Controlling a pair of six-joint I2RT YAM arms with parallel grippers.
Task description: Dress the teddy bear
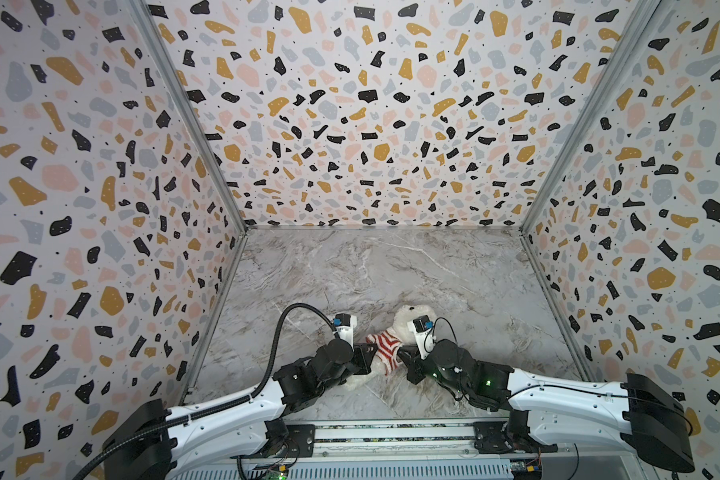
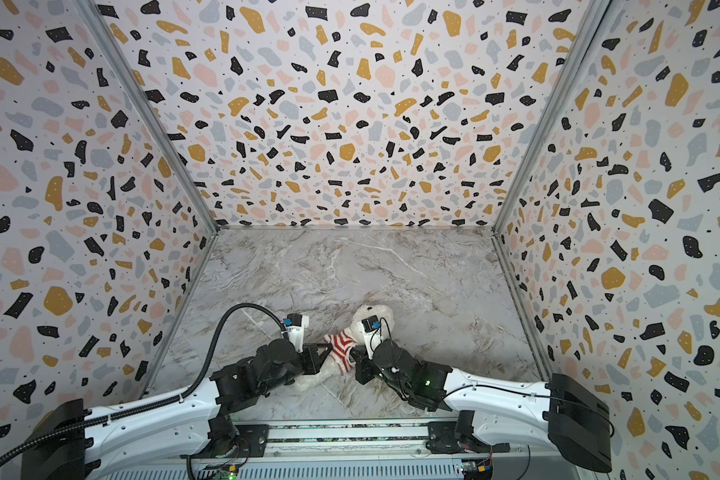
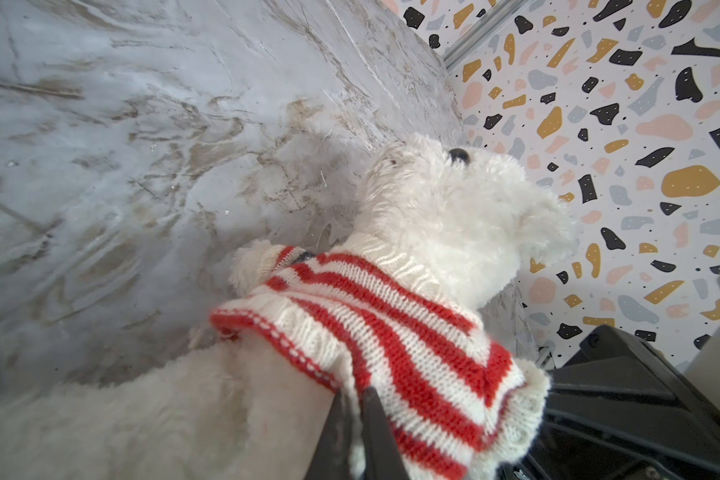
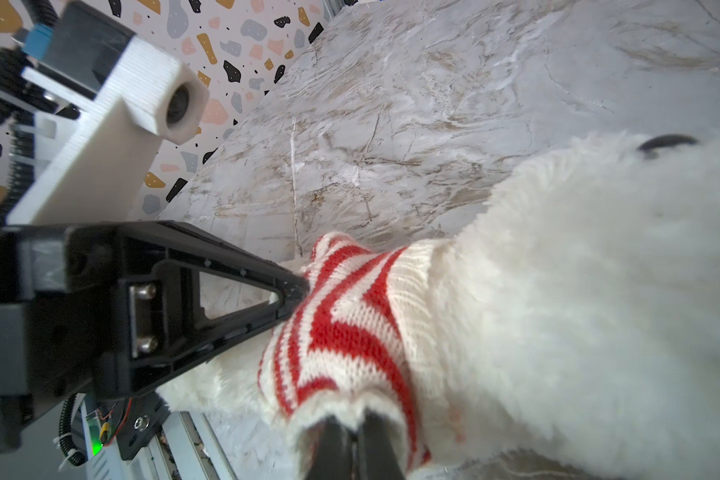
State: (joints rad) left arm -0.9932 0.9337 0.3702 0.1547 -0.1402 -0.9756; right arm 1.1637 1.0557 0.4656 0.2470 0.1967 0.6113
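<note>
In both top views the teddy bear [image 1: 408, 316] lies on the marble table [image 1: 391, 266] near the front, between the two arms, with the striped sweater [image 1: 385, 344] over its chest. In the left wrist view the left gripper [image 3: 356, 401] is pinched shut on the sweater's bottom edge. In the right wrist view the right gripper [image 4: 352, 422] is pinched on a sleeve cuff. The bear looks soft, light and squashy, so the stretchy edge is likely a better hold than the fluffy fur.
</note>
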